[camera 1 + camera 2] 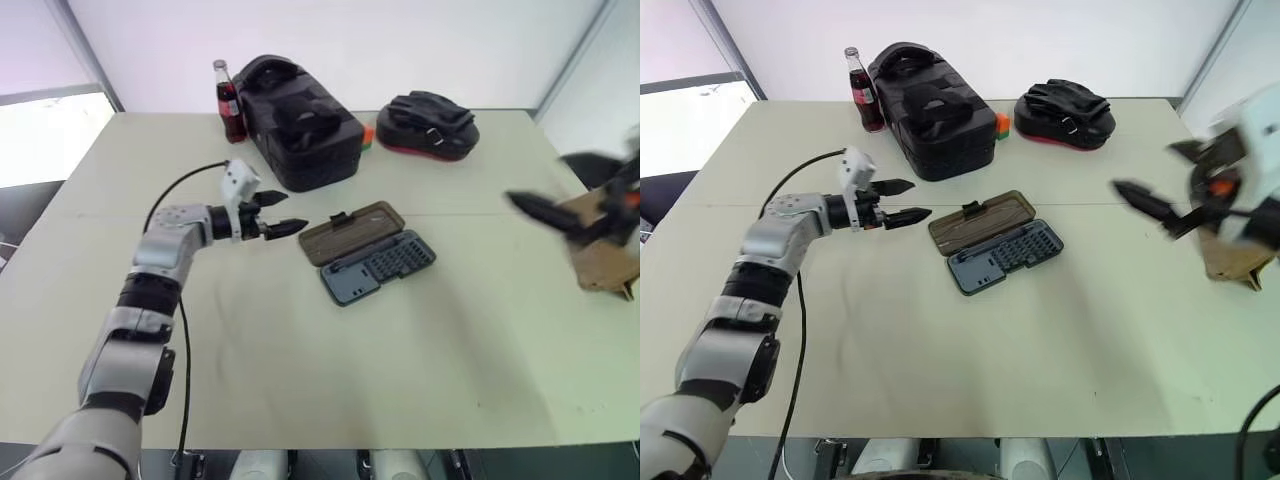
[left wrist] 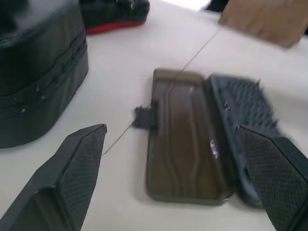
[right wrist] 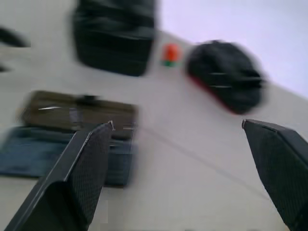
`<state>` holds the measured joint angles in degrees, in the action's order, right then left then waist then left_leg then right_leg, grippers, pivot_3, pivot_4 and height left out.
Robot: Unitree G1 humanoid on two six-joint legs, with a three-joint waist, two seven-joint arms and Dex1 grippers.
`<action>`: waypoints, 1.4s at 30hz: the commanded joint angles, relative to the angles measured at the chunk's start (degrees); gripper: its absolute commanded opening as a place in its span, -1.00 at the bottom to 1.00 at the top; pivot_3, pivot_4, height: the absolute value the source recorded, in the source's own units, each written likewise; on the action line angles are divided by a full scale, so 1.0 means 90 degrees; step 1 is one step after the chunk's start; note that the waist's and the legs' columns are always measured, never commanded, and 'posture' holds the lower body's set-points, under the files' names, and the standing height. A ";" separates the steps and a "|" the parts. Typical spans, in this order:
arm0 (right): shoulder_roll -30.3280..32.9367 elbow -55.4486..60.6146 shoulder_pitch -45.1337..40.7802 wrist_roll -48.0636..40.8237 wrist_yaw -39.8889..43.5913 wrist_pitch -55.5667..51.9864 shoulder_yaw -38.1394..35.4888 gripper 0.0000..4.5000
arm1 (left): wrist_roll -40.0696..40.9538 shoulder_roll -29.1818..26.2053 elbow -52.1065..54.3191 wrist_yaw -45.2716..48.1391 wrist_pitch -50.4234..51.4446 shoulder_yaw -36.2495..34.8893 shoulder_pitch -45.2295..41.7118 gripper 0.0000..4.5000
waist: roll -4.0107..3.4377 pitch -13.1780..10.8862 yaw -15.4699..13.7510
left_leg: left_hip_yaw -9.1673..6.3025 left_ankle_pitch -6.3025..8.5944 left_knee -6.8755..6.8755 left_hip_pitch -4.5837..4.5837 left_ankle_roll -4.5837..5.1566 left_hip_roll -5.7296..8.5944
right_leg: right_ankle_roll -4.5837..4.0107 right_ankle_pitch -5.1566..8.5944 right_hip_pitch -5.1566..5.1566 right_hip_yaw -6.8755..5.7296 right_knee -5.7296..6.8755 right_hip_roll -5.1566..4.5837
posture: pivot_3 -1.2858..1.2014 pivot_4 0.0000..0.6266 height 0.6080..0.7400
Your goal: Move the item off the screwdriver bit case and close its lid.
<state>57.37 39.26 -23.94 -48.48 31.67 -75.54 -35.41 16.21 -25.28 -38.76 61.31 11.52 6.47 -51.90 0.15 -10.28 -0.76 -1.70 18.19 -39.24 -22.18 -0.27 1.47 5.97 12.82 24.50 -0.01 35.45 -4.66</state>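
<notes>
Brown lid (image 1: 352, 232): laid flat open on the table (image 1: 300, 370), joined along one long edge to the blue-grey tray of bits (image 1: 380, 268).
Screwdriver bit case (image 1: 365, 252): set mid-table, open, in front of the black hard case (image 1: 300, 125).
Left gripper (image 1: 293, 213): held just beside the lid's latch edge, not touching it; fingers spread.
Right gripper (image 3: 177, 124): blurred, held over the table's right side, well apart from the case; fingers spread wide.
Cardboard box (image 1: 605, 262): seen at the table's right edge, near the right gripper.
Far edge: cola bottle (image 1: 230, 100) and black-and-red pouch (image 1: 428, 125) are placed either side of the hard case.

Grey-blue matt plastic screwdriver bit case (image 1: 385, 265), its smoky translucent plastic lid (image 1: 350, 232) glossy; pale tabletop (image 1: 400, 380) smooth, matt.
</notes>
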 commanded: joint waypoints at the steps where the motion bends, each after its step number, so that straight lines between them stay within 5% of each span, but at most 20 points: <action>1: -0.0228 0.0635 -0.0005 -0.0434 -0.0332 -0.0112 0.0268 0.99 | -0.0433 0.0198 -0.1166 0.0230 -0.0864 0.0044 -0.0593 1.00 | 0.0001 0.0000 -0.0010 | -0.0001 0.0000 0.0000 -0.0006 0.0000 0.0001 | 0.0000 0.0000 0.0003 -0.0001 -0.0002 -0.0003 | 0.03 -0.52 1.00; 12: -0.0990 0.1118 0.0139 -0.0568 -0.1294 0.0090 0.1214 0.99 | -0.1921 0.1224 -0.3664 -0.0919 -0.2210 0.0380 -0.1699 1.00 | 0.0005 -0.0001 0.0010 | -0.0002 0.0002 -0.0004 -0.0022 0.0005 0.0015 | 0.0020 -0.0011 0.0012 -0.0003 -0.0016 -0.0011 | 0.03 -0.52 1.00; 23: -0.0831 0.1605 0.0685 -0.1601 -0.1910 -0.0066 0.0819 0.99 | -0.2438 0.1451 -0.4158 -0.1260 -0.1810 0.0252 -0.1749 1.00 | 0.0009 0.0001 -0.0001 | -0.0003 0.0003 -0.0006 -0.0021 0.0005 0.0010 | 0.0020 -0.0011 0.0012 -0.0002 -0.0010 -0.0007 | 0.03 -0.52 1.00; 37: -0.0253 0.1510 0.1706 -0.1129 -0.2142 0.0169 0.1223 0.99 | -0.2841 0.1574 -0.4259 -0.1232 -0.1605 0.0253 -0.1786 1.00 | 0.0013 0.0005 0.0002 | -0.0002 0.0002 -0.0010 -0.0014 0.0005 0.0010 | 0.0021 -0.0011 0.0007 -0.0001 -0.0001 -0.0007 | 0.03 -0.52 1.00; 40: -0.0232 0.1518 0.1771 -0.1050 -0.2130 0.0261 0.1285 1.00 | -0.2917 0.1598 -0.4271 -0.1169 -0.1615 0.0295 -0.1739 0.62 | 0.0014 0.0006 0.0002 | -0.0002 0.0002 -0.0010 -0.0013 0.0005 0.0010 | 0.0021 -0.0011 0.0006 -0.0001 -0.0002 -0.0007 | 0.03 -0.52 1.00; 42: -0.0235 0.1528 0.1809 -0.1017 -0.2136 0.0303 0.1300 1.00 | -0.2965 0.1608 -0.4277 -0.1161 -0.1618 0.0302 -0.1707 0.18 | 0.0017 0.0008 0.0001 | -0.0002 0.0002 -0.0012 -0.0012 0.0005 0.0010 | 0.0021 -0.0011 0.0004 -0.0001 -0.0002 -0.0007 | 0.03 -0.52 1.00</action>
<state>54.78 52.47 -7.60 -58.38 12.56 -74.28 -23.04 -8.23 -10.61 -76.27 50.89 -3.93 8.10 -67.94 0.31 -10.21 -0.75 -1.72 18.21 -39.36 -22.27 -0.23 1.55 6.15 12.72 24.52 -0.03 35.45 -4.72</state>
